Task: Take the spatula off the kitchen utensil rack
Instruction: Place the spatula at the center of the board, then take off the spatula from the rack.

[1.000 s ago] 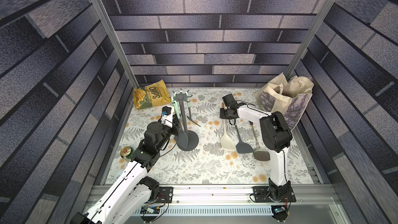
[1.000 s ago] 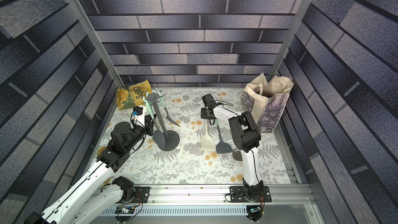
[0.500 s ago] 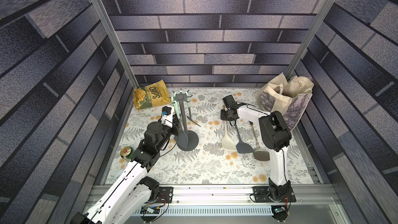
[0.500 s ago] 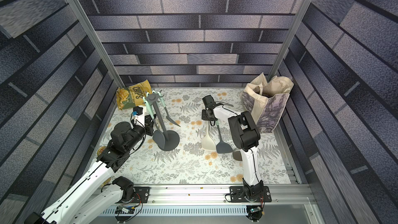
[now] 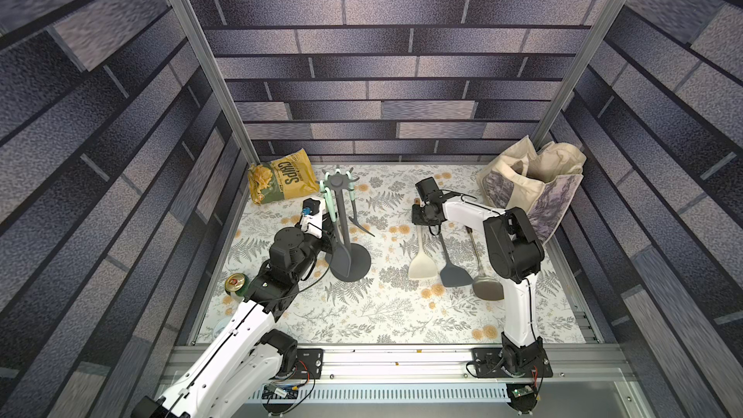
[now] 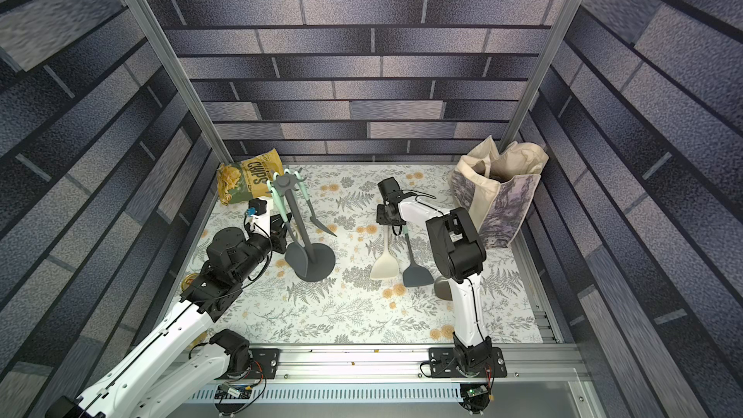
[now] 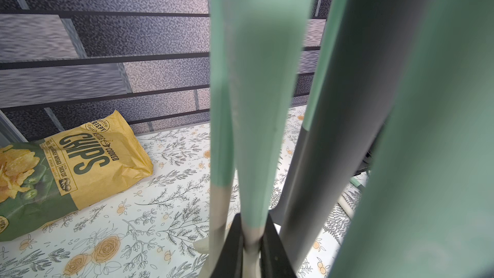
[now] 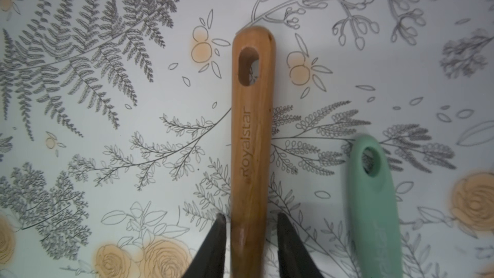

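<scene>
Mint-green silicone covers the handle of the spatula (image 7: 255,89). It hangs from the hooked crown of the kitchen utensil rack (image 5: 359,261), and the left wrist view shows its pale beige shaft below the green handle.

**Left tool** (image 7: 251,239)
- State: pressed together, pinching the spatula handle at the lower end of the green section.
- Reason for grip point: holding low leaves the top of the handle free at the hook. A lift should then clear the hook tip before any pull back toward the tool.
- Surroundings: the rack pole stands directly beyond the tool. A second green handle (image 7: 220,102) hangs just beside the held one, on the side of the chips bag (image 7: 74,161).
- Caution: the neighbouring handle may be dragged along, and a sideways pull could tip the rack.

**Right tool** (image 8: 251,221)
- State: spread, with a jaw on either side of a wooden handle (image 8: 252,129) and a gap showing on each side. Nothing is pinched.
- The wooden-handled utensil lies flat on the desk (image 8: 107,102), its hanging hole ahead of the fingertips.
- Another green-handled utensil (image 8: 374,209) lies just beside it.
- Reason for position: this tool works well apart from the rack, so the left arm's lift path stays unobstructed.

**Task status:** judged not complete, because the spatula is gripped but not yet off its hook.
</scene>
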